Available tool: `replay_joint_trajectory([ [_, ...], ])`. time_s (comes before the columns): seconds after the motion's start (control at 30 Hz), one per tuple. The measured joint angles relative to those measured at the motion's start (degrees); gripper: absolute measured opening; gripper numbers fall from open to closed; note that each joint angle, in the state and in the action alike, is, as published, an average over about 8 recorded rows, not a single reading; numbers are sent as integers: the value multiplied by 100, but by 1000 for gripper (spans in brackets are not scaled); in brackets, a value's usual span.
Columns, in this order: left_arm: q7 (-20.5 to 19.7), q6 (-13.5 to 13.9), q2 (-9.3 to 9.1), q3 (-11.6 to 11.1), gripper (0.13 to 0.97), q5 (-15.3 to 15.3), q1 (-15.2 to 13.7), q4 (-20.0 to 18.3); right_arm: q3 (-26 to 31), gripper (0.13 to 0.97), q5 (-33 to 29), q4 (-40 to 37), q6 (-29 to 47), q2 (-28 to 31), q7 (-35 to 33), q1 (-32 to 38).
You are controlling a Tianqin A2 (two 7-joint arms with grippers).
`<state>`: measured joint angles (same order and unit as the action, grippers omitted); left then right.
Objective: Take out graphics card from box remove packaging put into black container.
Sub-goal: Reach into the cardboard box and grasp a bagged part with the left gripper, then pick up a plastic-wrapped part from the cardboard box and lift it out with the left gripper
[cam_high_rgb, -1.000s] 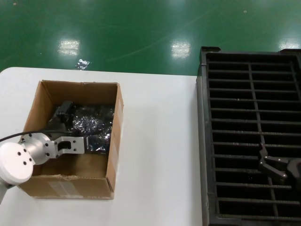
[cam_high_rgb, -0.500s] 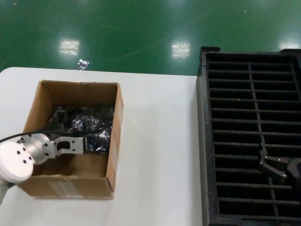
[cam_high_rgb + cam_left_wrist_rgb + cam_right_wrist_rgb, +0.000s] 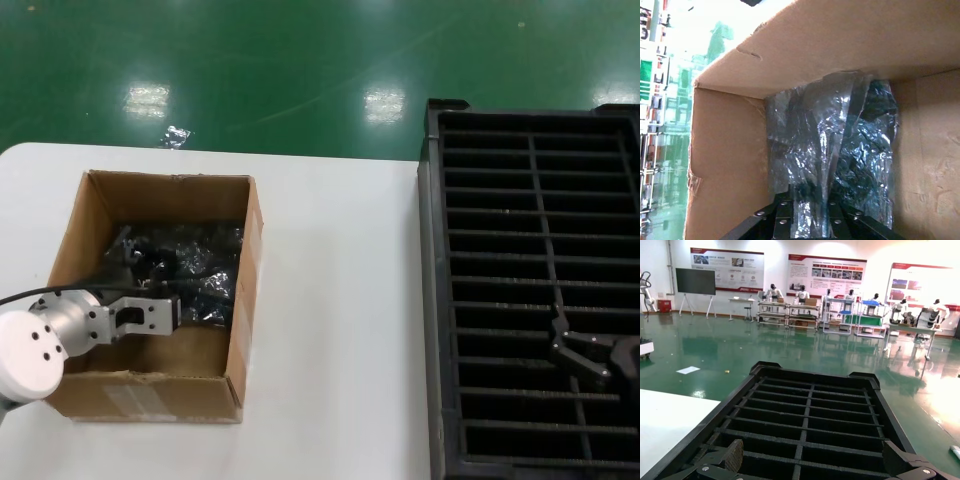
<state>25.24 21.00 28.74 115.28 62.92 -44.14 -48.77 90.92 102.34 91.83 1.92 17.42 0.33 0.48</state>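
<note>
The brown cardboard box (image 3: 250, 250) stands on the left of the white table. Inside lies the shiny crinkled packaging (image 3: 190, 260), with a dark shape inside it; the graphics card does not show plainly. My left gripper (image 3: 195, 298) reaches into the box from its left side and is closing on a fold of the packaging (image 3: 835, 150), which stands up between the jaws of my left gripper (image 3: 812, 222). The black container (image 3: 535, 160) fills the right. My right gripper (image 3: 568, 345) hangs open and empty over its near slot rows (image 3: 812, 410).
The box walls (image 3: 840, 45) close in tightly round the left gripper. Bare white table (image 3: 340, 300) lies between the box and the container. Green floor (image 3: 300, 70) lies beyond the table's far edge.
My left gripper has drawn back a little toward the box's near wall, and the packaging has shifted and bunched with it. The right arm has not moved.
</note>
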Motion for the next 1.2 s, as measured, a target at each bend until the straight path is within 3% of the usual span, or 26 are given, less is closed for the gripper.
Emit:
replay_joint_trajectory([
  [0.13,-67,22,27,-17,226,-72,48,-67,0,966,0,0,0,0,0,0],
  [0.53,-249,39,137,-144,151,-332,266,-533,0,966,0,0,0,0,0,0],
  [0.93,-744,218,397,-787,139,-1027,790,-1973,0,966,0,0,0,0,0,0],
  [1.2,-1088,488,491,-1417,139,-1501,1248,-3108,0,966,0,0,0,0,0,0],
])
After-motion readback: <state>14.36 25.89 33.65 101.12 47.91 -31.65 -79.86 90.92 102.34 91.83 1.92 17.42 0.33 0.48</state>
